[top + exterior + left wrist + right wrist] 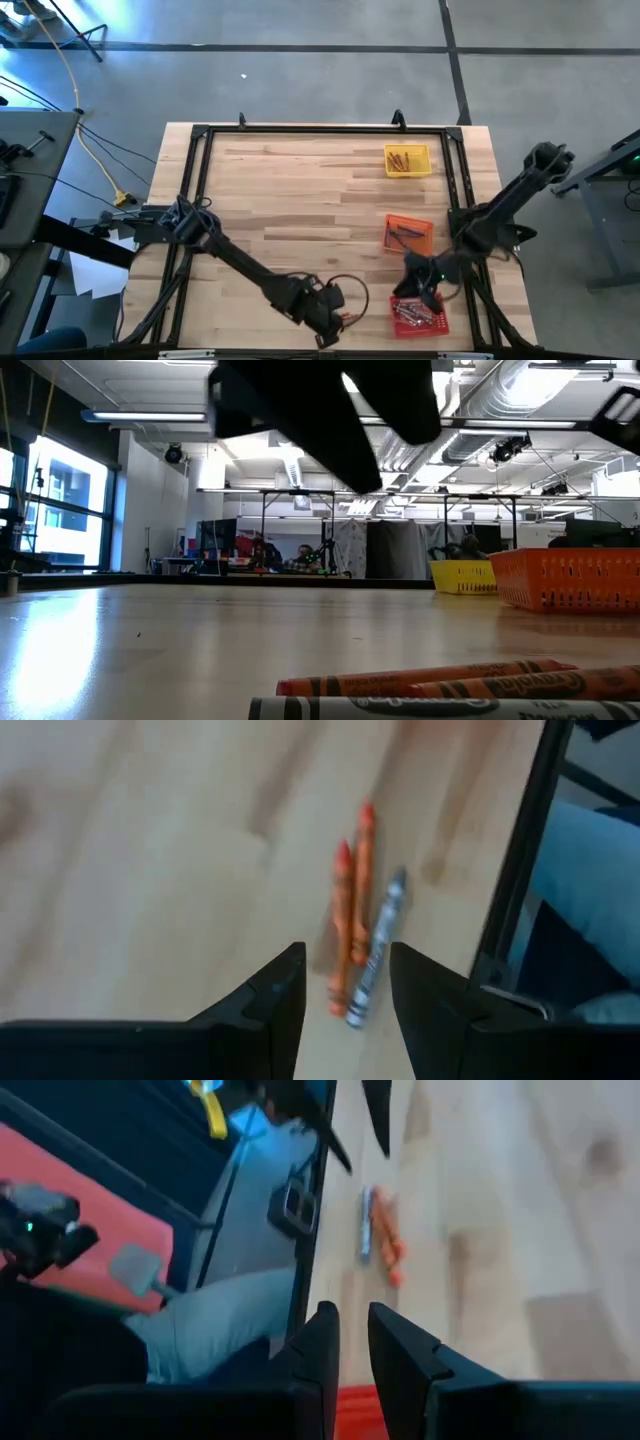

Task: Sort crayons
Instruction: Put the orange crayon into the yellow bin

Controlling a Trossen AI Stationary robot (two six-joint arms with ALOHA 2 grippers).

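Two orange crayons (350,910) and a grey crayon (378,945) lie side by side flat on the wooden table, close to its near edge (350,319). They also show in the low view (420,682). My left gripper (345,995) hangs open over them, pointing steeply down; their near ends show in the gap between its fingers, untouched. My right gripper (355,1345) is over the red tray (418,318) at the near right. A narrow gap stands between its fingers, with nothing in it.
The red tray holds several crayons. An orange tray (408,235) and a yellow tray (407,160), each with a few crayons, stand farther back on the right. A black frame rail (520,850) runs along the near edge. A person's light blue trouser leg (590,870) is beyond it.
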